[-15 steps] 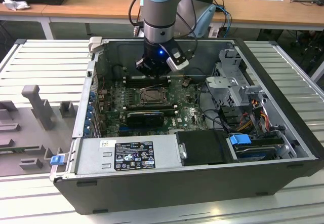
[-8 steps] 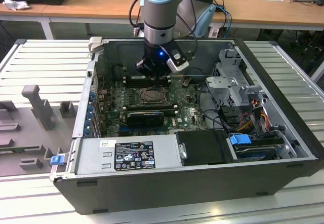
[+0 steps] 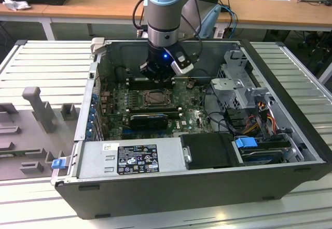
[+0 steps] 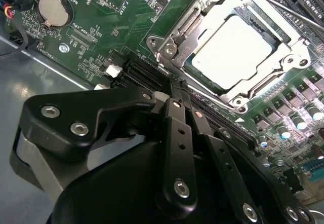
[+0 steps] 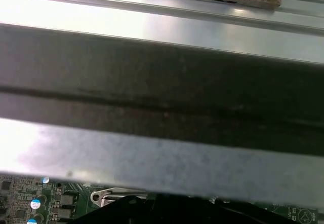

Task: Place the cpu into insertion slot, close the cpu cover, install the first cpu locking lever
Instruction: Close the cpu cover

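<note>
CPU seated, cover down.
We see the pale silver-grey square cpu (image 4: 232, 49) lying in its socket under the thin silvery metal cpu cover (image 4: 178, 37); our black gripper (image 4: 183, 107), fingers pressed together and empty, hovers beside it. We judge the chip light, rigid, fragile: handle by edges.

Lab: open PC case (image 3: 207, 182), desks (image 3: 93, 3)
</note>
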{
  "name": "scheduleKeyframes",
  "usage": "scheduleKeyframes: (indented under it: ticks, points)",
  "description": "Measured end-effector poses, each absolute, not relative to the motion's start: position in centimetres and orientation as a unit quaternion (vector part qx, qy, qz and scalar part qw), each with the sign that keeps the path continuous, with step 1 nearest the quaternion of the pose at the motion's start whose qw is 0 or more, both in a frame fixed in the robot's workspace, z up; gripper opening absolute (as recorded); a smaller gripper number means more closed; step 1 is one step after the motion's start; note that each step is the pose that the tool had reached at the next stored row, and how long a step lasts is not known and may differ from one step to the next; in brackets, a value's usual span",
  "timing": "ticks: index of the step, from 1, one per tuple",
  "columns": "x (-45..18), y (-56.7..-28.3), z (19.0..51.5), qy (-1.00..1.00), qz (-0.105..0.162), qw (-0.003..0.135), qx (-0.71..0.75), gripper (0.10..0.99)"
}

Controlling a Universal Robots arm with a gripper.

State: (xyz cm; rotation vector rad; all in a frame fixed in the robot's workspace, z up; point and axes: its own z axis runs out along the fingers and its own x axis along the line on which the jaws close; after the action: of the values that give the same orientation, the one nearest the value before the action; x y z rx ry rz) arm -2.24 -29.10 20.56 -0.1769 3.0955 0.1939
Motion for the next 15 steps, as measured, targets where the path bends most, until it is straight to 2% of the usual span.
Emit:
scheduleKeyframes:
  ticks: [15]
  points:
    - [-2.16,-29.35,20.30,0.996,0.062,0.017,-0.057,0.106]
